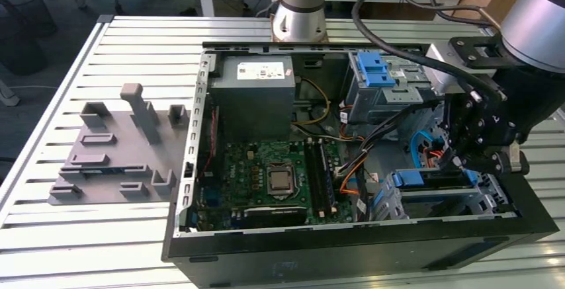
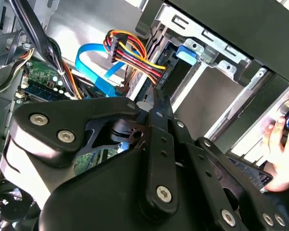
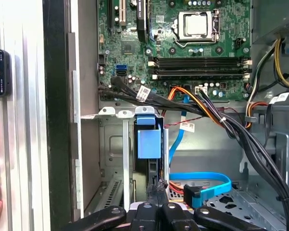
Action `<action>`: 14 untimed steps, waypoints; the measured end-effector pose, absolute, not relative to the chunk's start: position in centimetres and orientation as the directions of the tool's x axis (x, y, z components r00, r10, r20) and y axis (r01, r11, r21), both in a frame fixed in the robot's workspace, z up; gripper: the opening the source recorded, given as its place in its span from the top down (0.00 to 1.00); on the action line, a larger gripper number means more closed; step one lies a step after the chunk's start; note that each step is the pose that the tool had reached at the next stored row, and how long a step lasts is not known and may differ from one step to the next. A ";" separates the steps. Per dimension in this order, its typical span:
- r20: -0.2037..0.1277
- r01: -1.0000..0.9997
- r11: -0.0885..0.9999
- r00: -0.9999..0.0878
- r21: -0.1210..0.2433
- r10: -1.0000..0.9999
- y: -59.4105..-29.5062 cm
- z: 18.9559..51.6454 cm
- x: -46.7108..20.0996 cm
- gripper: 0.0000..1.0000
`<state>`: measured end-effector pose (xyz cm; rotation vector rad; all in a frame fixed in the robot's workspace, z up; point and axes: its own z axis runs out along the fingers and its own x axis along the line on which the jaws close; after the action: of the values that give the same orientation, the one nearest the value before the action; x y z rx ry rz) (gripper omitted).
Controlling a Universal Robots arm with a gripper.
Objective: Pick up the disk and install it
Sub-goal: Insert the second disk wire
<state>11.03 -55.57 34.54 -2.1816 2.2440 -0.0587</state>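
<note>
The disk (image 1: 430, 180), with its blue carrier frame, sits in the lower drive cage at the front corner of the open computer case (image 1: 353, 249), on the exterior view's right. In the first wrist view the disk (image 3: 148, 143) stands edge-on in the cage slot. My gripper (image 3: 156, 186) is shut, and its paired fingertips rest against the disk's outer end. In the exterior view my gripper (image 1: 452, 163) hangs just above the cage. In the second wrist view the shut gripper (image 2: 158, 98) points toward the disk's blue tab (image 2: 187, 51).
A blue data cable (image 3: 202, 185) and bundled power wires (image 2: 130, 50) run close beside the cage. The motherboard (image 1: 274, 176), a grey box with a white sticker (image 1: 256, 90) and a blue ridged latch (image 1: 374, 71) fill the case. A grey fixture (image 1: 115, 150) lies on the slatted table. A person's hand (image 2: 279, 139) is near the case.
</note>
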 end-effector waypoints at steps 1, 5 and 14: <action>0.018 -0.999 0.028 -0.029 -0.035 -0.999 -55.6 34.7 11.0 0.89; 0.018 -0.999 0.028 -0.029 -0.031 -0.999 -55.6 35.3 11.0 0.89; 0.018 -1.000 0.028 -0.028 0.003 -0.999 -55.5 35.8 11.0 0.89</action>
<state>11.00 -55.51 35.79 -2.2001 2.2629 -0.0163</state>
